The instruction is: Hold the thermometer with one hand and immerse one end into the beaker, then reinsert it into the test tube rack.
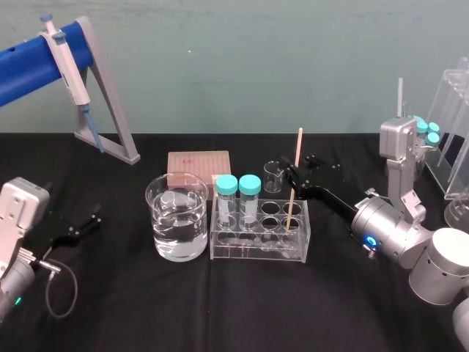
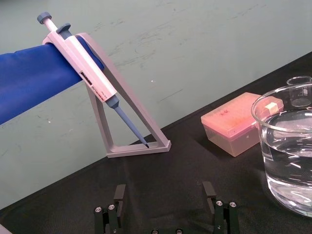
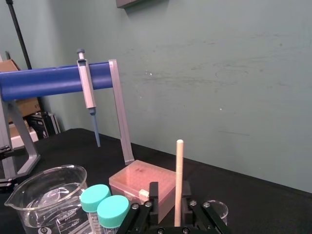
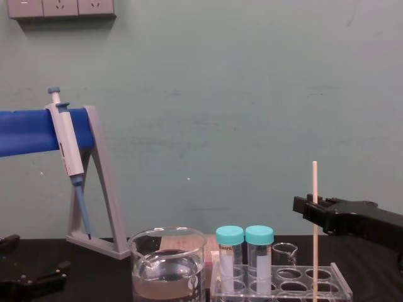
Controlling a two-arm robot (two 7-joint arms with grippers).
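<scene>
The long, very thin, pale cream thermometer rod (image 1: pixel 295 176) is standing upright in a right-end hole of the low clear acrylic test tube rack (image 1: pixel 258 249) — rising well above two teal-capped tubes (image 1: pixel 227 192). The black right end effector (image 1: pixel 299 173) is straddling it, fingers apart. The large clear glass beaker (image 1: pixel 176 220), holding water, is sitting just left of the rack. The left end effector (image 2: pixel 165 195) is sitting low over the black tabletop (image 1: pixel 220 308), well to the left — fingers spread.

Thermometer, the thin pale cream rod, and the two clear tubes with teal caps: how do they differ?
The thermometer is far taller and thinner than the teal-capped tubes. It stands near the right end of the clear acrylic rack, and the tubes at its left end. The right gripper has open fingers flanking the thermometer; nothing touches the tubes. Both stand upright in the rack. The left gripper rests far left.
</scene>
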